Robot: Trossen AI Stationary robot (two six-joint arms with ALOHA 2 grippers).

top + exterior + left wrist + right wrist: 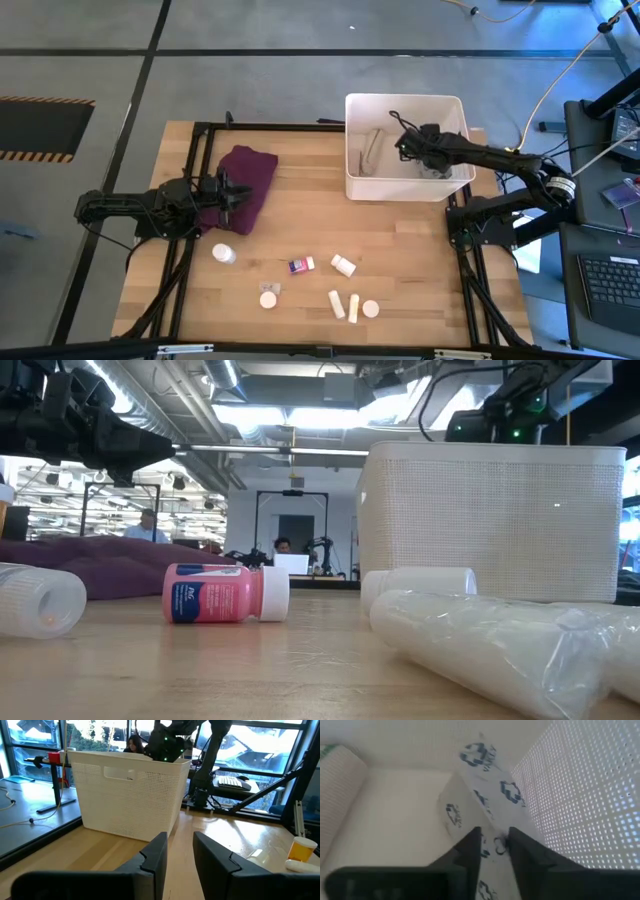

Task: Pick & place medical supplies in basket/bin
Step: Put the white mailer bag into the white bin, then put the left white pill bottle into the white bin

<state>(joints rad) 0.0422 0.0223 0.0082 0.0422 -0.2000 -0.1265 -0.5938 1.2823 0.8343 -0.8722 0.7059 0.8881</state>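
A light wooden surface [400, 240] carries a white perforated tub [372, 188] at its far right and a purple folded cloth [250, 180] at the left. Toward the near edge lie a clear-capped vial [223, 254], a pink-labelled bottle [301, 265], a small white bottle [343, 265], two round white containers [268, 299] [370, 309] and two pale tubes [344, 304] side by side

Arms: we see two dark jointed arms with loose black cables
Right pincer [494, 851]: two flat dark fingers
Left pincer [180, 854]: angular dark fingers
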